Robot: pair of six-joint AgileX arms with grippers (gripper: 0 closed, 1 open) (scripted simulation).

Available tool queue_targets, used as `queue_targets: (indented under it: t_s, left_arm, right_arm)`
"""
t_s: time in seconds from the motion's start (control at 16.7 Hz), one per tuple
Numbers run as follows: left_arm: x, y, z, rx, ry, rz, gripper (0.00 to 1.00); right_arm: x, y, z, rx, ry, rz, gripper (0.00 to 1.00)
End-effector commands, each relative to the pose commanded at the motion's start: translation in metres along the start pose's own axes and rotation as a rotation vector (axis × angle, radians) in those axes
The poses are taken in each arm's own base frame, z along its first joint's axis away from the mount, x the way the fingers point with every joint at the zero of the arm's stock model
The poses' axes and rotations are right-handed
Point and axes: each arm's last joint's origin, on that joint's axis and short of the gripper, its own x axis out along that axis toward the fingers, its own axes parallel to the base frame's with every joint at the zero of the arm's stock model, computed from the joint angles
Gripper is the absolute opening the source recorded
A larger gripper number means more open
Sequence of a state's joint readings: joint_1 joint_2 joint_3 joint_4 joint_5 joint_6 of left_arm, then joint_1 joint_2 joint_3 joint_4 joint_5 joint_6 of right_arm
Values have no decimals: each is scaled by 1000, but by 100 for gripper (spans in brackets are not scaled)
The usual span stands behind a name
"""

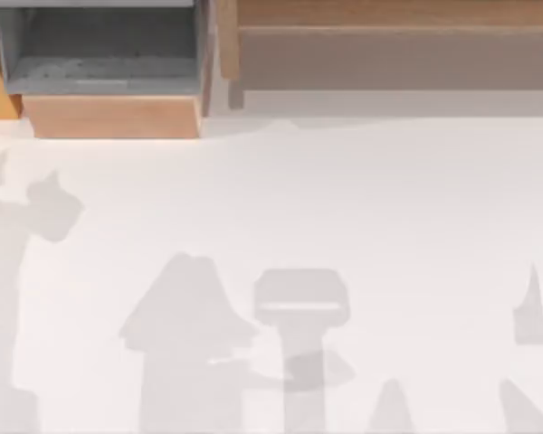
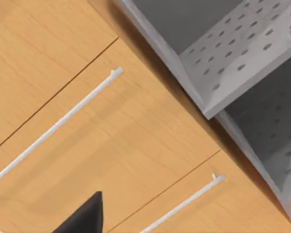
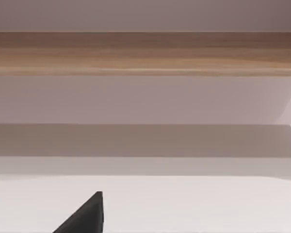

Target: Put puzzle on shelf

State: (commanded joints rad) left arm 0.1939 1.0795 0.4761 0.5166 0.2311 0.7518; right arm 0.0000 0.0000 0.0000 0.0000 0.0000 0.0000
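The shelf ran along the table's far edge toward its right corner, its wooden board above a grey-brown recessed face. A grey-lined box sat at the far left corner. Pale wooden drawer fronts with white handles adjoined a perforated grey rack. No writing was legible. How either gripper stood could not be told.

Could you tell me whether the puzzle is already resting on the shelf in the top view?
No, the shelf at the table's far right carries nothing.

Long light-brown wooden shelf with grey-brown recessed face, along the table's far right edge.
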Motion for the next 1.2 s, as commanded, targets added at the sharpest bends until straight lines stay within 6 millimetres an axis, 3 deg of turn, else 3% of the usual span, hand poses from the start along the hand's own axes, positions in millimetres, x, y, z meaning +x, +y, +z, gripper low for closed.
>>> queue_targets:
  t_s: [0.24, 0.42, 0.6, 0.9, 1.2]
  left_arm:
    - [70, 25, -31, 277, -12, 15, 100]
    - [116, 34, -70, 473, -21, 35, 100]
    - [150, 34, -115, 640, -27, 55, 100]
    - [179, 24, -173, 820, -26, 77, 100]
    - [183, 22, -184, 851, -25, 81, 100]
  right_arm:
    - [0, 0, 0, 0, 0, 0, 100]
    - [0, 0, 0, 0, 0, 0, 100]
    - [0, 0, 0, 0, 0, 0, 100]
    - [0, 0, 0, 0, 0, 0, 100]
    - [0, 0, 0, 0, 0, 0, 100]
